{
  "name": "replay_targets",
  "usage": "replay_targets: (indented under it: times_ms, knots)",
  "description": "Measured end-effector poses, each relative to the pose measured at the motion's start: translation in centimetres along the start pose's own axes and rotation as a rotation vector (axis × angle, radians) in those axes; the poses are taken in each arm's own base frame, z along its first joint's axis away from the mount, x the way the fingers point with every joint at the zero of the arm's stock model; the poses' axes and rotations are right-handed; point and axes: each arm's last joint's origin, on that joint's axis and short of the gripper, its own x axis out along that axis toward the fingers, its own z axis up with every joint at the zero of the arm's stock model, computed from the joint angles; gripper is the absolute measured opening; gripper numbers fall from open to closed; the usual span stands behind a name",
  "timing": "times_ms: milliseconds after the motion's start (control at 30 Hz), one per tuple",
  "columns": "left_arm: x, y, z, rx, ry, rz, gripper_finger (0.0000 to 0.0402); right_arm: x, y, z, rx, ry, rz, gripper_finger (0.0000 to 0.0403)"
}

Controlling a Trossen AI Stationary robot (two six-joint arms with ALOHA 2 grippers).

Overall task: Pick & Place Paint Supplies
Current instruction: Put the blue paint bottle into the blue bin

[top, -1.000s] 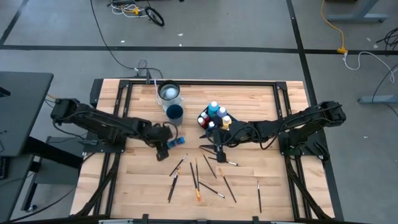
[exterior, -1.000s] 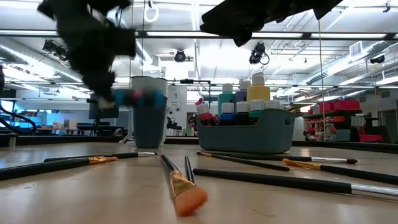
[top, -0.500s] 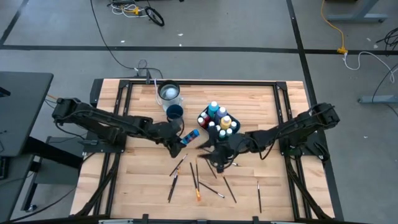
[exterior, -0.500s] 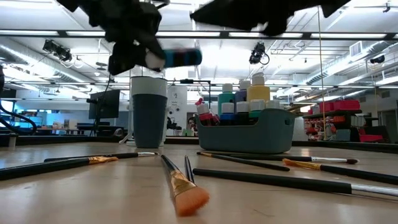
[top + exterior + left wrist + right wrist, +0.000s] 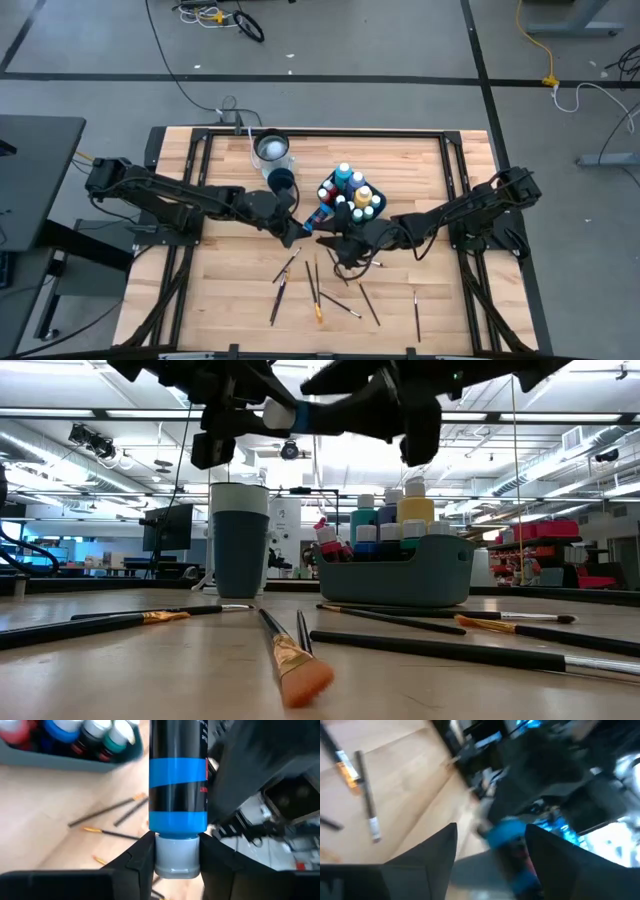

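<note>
A blue paint bottle (image 5: 177, 785) with a pale cap hangs level above the table's middle (image 5: 318, 215), near the teal tray (image 5: 395, 585) that is full of bottles. My left gripper (image 5: 175, 845) is shut on it. My right gripper (image 5: 492, 840) stands open facing it from the right. Its fingers are both on the near side of the bottle; whether they touch it I cannot tell. In the low view the bottle (image 5: 310, 415) spans between both grippers. Several brushes (image 5: 315, 280) lie flat on the wood. My left gripper pinches the bottle's pale cap (image 5: 175, 860) between its two fingers (image 5: 142, 852), one on each side. The fingers come from the table's left and lie along the bottle's length. The bottle sticks out ahead of them roughly level, lifted clear of the table.
A dark blue cup (image 5: 281, 180) and a clear container (image 5: 272, 150) stand behind the left gripper. The tray's bottles (image 5: 350, 192) rise just beyond the held bottle. Brushes (image 5: 290, 660) are scattered over the near half of the table.
My left gripper has risen and gone toward the table's right edge with the blue bottle, rolling as it went. The bottle is now higher and level, its base toward the right gripper. My right gripper has rolled but stayed nearly in place.
</note>
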Motion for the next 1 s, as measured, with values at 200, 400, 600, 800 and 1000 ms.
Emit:
replay_targets:
  times_ms: [200,400,600,800,1000]
  knots:
    - [0.0,-0.1,0.3,-0.005,-0.012,-0.03,0.0128,0.0,-0.4,-0.1,-0.1,0.046,-0.055,0.0245]
    - [0.1,-0.4,0.6,-0.011,-0.019,-0.078,0.0139,0.4,-1.1,-0.9,-0.087,0.071,-0.077,0.0234]
    - [0.0,-0.9,0.8,-0.03,0.001,-0.161,0.014,0.7,-1.1,-1.8,-0.077,0.087,-0.046,0.0197]
    - [0.0,-0.9,0.9,-0.041,0.011,-0.178,0.0138,0.7,-1.3,-2.0,-0.008,0.09,-0.051,0.0134]
    - [-0.1,-0.9,1.0,0.011,-0.008,-0.173,0.0164,0.7,-1.0,-1.9,0.165,0.089,-0.037,0.0097]
